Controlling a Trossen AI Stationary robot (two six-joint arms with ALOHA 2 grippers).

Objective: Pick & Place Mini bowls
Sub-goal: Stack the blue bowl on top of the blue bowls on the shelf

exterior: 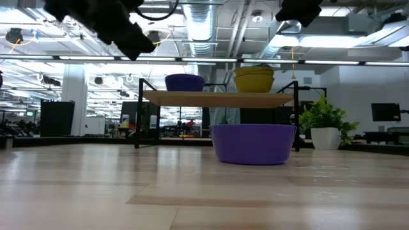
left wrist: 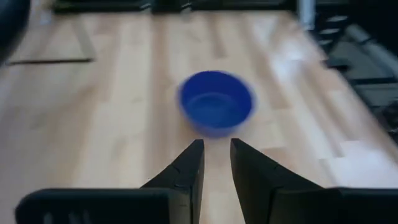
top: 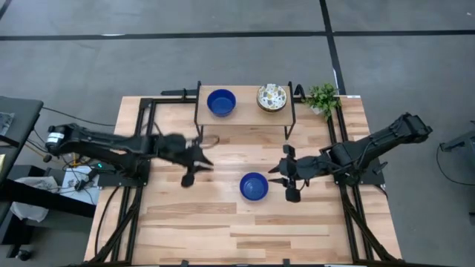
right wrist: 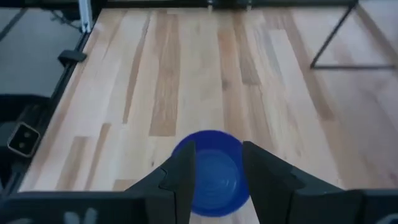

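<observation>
One blue mini bowl [top: 254, 187] stands on its base on the table's middle, and it also shows in the low view [exterior: 254, 144]. A second blue mini bowl [top: 221, 102] and a floral cream mini bowl [top: 272, 98] stand on a low shelf [top: 245, 119] at the far side. My left gripper [left wrist: 216, 149] hovers to the left of the table bowl [left wrist: 216, 102], open by a narrow gap with nothing in it. My right gripper [right wrist: 217, 165] hovers open just right of and above that bowl [right wrist: 211, 174], well clear of it in the low view.
A small green plant in a white pot [top: 322, 98] stands at the far right beside the shelf. Dark frame rails [top: 141, 133] run along both table sides. Bare wood [top: 245, 230] lies between the table bowl and the near edge.
</observation>
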